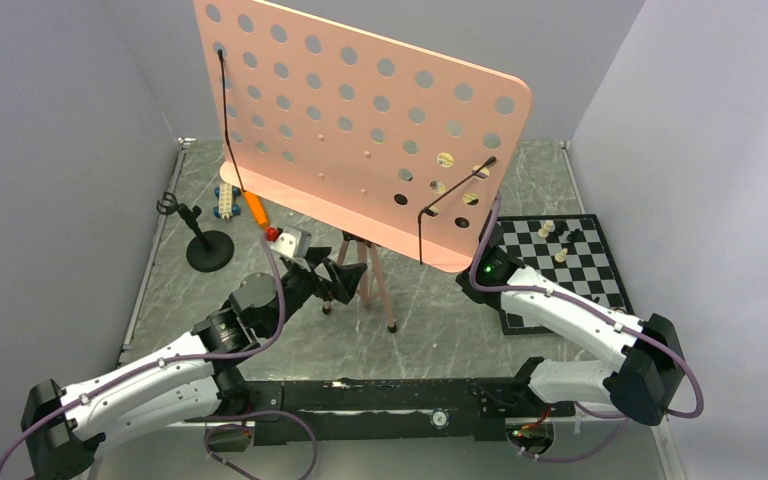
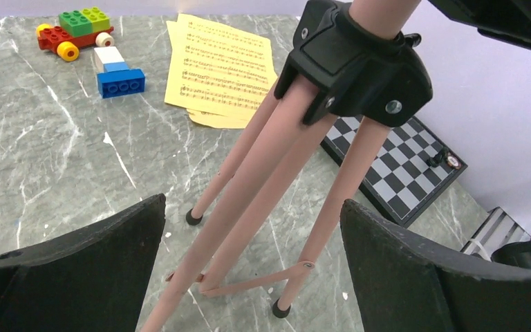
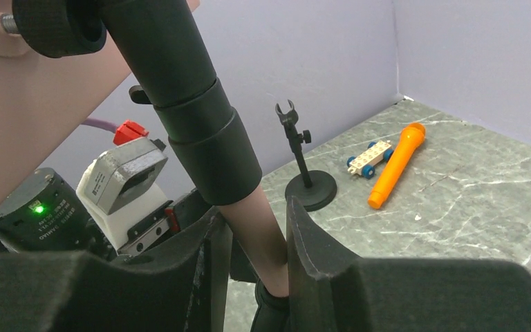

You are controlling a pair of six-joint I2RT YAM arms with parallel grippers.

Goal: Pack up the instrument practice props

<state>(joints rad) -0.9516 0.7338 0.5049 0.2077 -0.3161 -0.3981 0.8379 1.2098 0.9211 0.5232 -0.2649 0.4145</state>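
Right wrist view, closest in: the right pincer (image 3: 259, 228) is closed partway, clamped on the pink pole of the music stand (image 1: 360, 130) just under its black collar (image 3: 193, 124). I'd say that is so the top-heavy perforated board does not tip. The left pincer (image 2: 252, 207) gapes as wide as it goes and holds nothing. Its fingers (image 2: 76, 263) sit either side of the stand's tripod legs (image 2: 269, 159) without touching, seemingly lined up to gather them in. The stand is upright on the worktop (image 2: 41, 159), legs spread. Beyond the stand lie the yellow sheet-music pages (image 2: 221, 69) and toy blocks (image 2: 121, 79). Off its left are the black mic stand (image 1: 208, 250) and, farther back, the orange microphone (image 1: 257, 212). Off its right is the chessboard (image 1: 560, 270). No prop looks packed yet.
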